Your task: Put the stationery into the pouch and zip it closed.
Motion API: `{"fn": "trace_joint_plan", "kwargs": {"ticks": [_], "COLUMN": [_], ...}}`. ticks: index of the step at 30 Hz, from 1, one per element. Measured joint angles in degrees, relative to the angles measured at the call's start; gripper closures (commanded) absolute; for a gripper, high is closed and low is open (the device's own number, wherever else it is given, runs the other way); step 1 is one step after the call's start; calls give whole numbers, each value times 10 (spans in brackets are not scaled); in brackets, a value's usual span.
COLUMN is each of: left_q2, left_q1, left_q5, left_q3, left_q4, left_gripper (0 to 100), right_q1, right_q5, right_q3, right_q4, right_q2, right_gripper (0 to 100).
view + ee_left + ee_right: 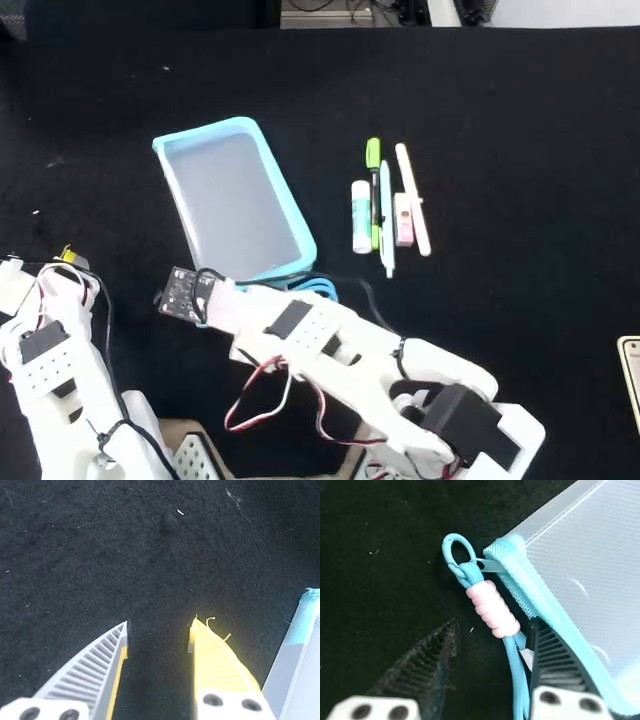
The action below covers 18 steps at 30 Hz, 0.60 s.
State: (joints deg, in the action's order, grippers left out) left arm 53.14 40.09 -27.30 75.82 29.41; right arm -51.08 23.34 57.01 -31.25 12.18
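The translucent, blue-trimmed plastic pouch (235,205) lies on the black cloth table (500,100), with 5 stationery pieces (388,205) lined up near it. The right gripper (492,630) gapes around the pink-and-blue zipper cord (490,607), not clamped. The left gripper (159,630) hangs spread over bare cloth beside the pouch.

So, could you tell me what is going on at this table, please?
Two robot arms are set to pack a pouch. The right arm has its jaws open on either side of the zipper pull cord at the pouch's near end. The left arm is beside the pouch, jaws open over the black table. The stationery lies in a row on the table on the pouch's other side, none of it packed yet.
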Motion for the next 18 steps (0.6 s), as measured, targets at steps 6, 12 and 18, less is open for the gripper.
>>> {"fn": "trace_joint_plan", "kwargs": {"ticks": [6,12,18], "left_q2": [0,0,0], "left_q1": [0,0,-3], "left_q5": [0,0,0], "left_q3": [0,0,0], "left_q4": [0,0,0], "left_gripper": [801,801,801], "right_q1": [1,1,24], "right_q5": [0,3,4], "right_q3": [-3,-3,-12], "right_q4": [-7,7,-44], "right_q2": [1,-5,8], "right_gripper": [775,966,988]}}
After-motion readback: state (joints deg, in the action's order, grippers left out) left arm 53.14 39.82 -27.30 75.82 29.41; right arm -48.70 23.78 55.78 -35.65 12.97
